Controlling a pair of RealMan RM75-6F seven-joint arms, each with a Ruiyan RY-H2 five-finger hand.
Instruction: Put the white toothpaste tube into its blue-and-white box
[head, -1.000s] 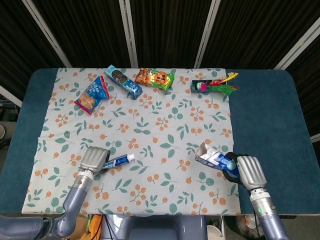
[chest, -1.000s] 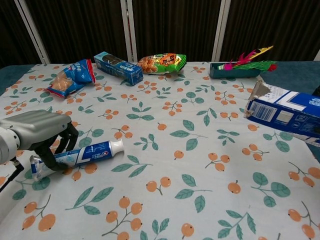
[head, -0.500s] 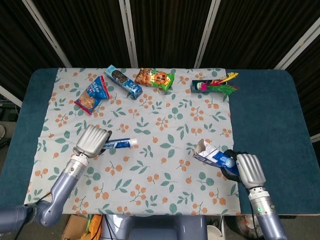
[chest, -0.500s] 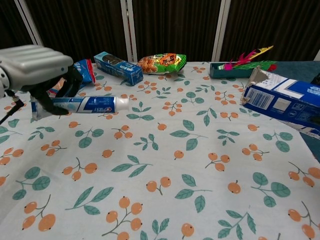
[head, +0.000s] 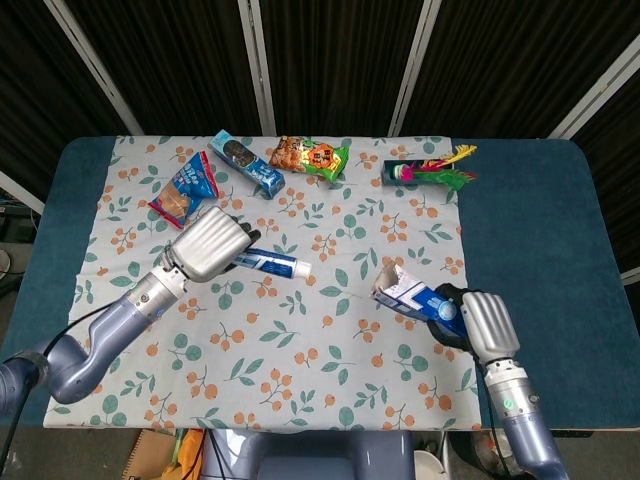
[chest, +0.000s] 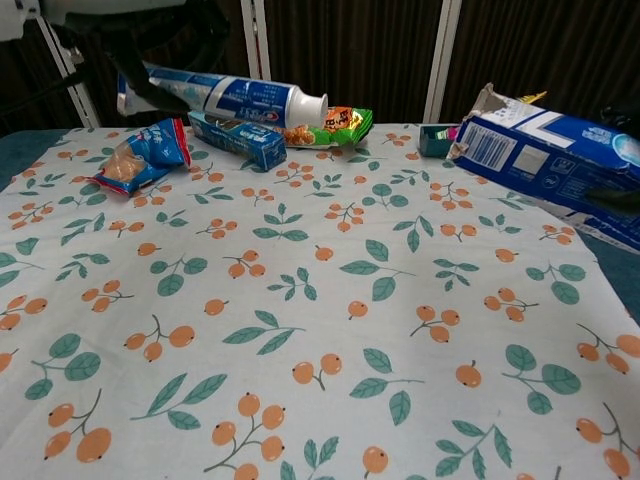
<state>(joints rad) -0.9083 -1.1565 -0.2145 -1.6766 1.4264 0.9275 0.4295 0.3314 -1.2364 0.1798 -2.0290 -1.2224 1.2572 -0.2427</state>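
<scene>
My left hand (head: 210, 245) holds the white toothpaste tube (head: 272, 263) well above the cloth, its capped end pointing right. In the chest view the tube (chest: 235, 95) hangs high at the upper left, gripped by dark fingers (chest: 135, 75). My right hand (head: 480, 322) holds the blue-and-white box (head: 410, 298) off the table, with its torn open mouth facing left toward the tube. The chest view shows the box (chest: 550, 165) at the upper right, tilted, open end up-left. A gap of cloth separates the tube's cap from the box mouth.
Along the far edge of the floral cloth (head: 300, 330) lie a red-and-blue snack bag (head: 183, 188), a blue biscuit box (head: 245, 164), an orange-and-green snack bag (head: 310, 156) and a dark tray with a feathered toy (head: 430, 168). Dark blue table (head: 540, 230) surrounds the cloth.
My left hand lifted the tube off the cloth and carried it up and to the right. My right hand raised the box and shifted it left toward the tube.
</scene>
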